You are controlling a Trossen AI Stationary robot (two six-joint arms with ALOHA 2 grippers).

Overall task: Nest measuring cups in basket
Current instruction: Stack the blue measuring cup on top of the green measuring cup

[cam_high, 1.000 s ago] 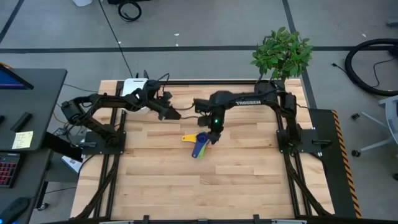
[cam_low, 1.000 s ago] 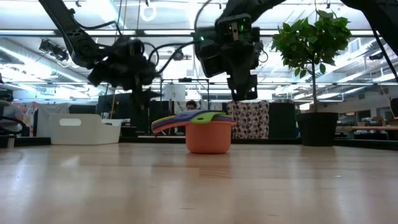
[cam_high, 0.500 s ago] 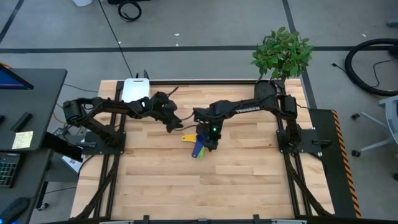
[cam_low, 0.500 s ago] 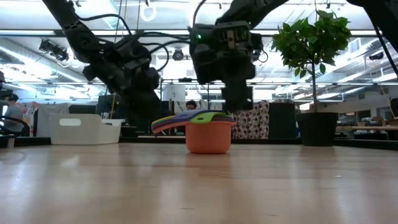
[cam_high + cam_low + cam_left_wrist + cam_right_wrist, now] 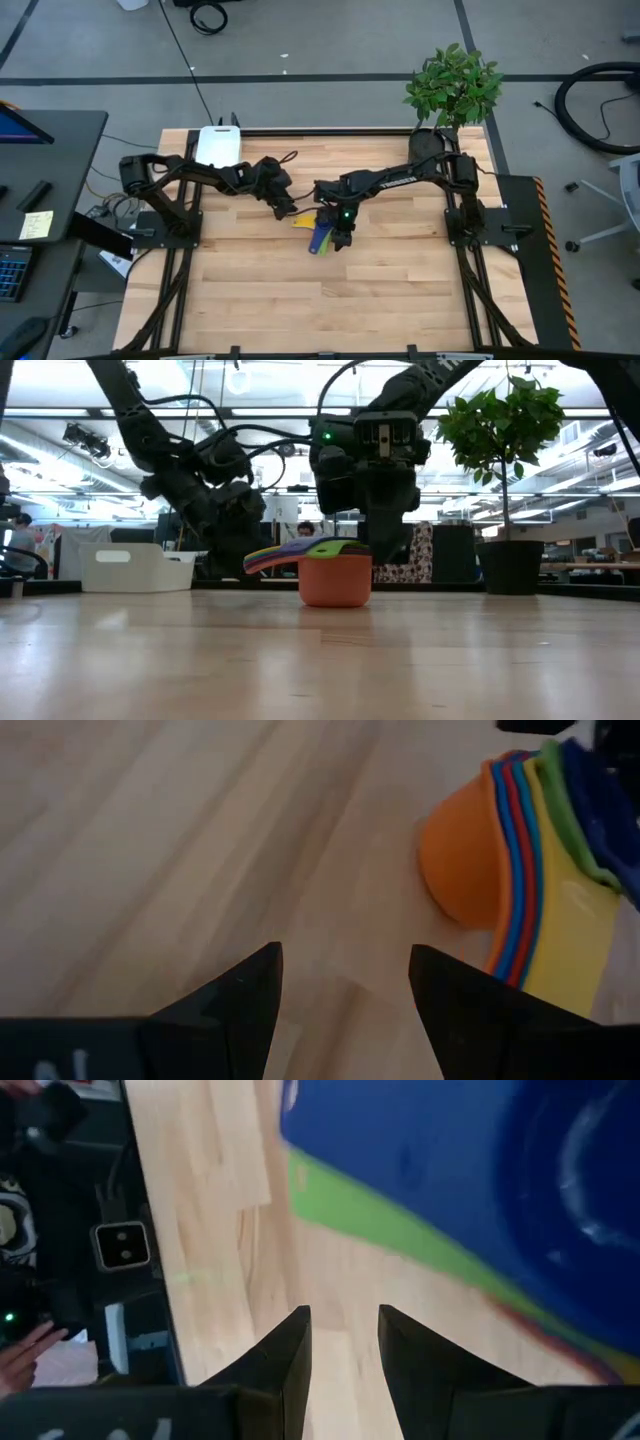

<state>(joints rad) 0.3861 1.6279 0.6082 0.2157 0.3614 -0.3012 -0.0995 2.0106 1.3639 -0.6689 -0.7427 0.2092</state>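
A pale wooden table [image 5: 330, 290] stands on a grey floor, with a bright open workshop visible beyond it in the low view. Near the middle of the table sits a stack of measuring cups [image 5: 330, 565], nested one inside another, with an orange cup [image 5: 462, 865] on the outside at the bottom and a dark blue cup [image 5: 480, 1200] on top. Their flat handles fan out to one side, showing red, yellow and green edges. The basket [image 5: 219, 146], a small white container, rests at the far left corner of the table, well apart from the stack, and nothing can be seen inside it. The left gripper [image 5: 345, 995] reaches in from the left and sits low over the wood just beside the stack. Its two dark fingers are about half open with only bare table between them. The right gripper [image 5: 340, 237] hangs directly over the stack from the right, very close above the dark blue cup. Its fingers [image 5: 285, 1350] stand a narrow gap apart and grasp nothing. A leafy potted plant [image 5: 453, 85] stands at the far right corner of the table.
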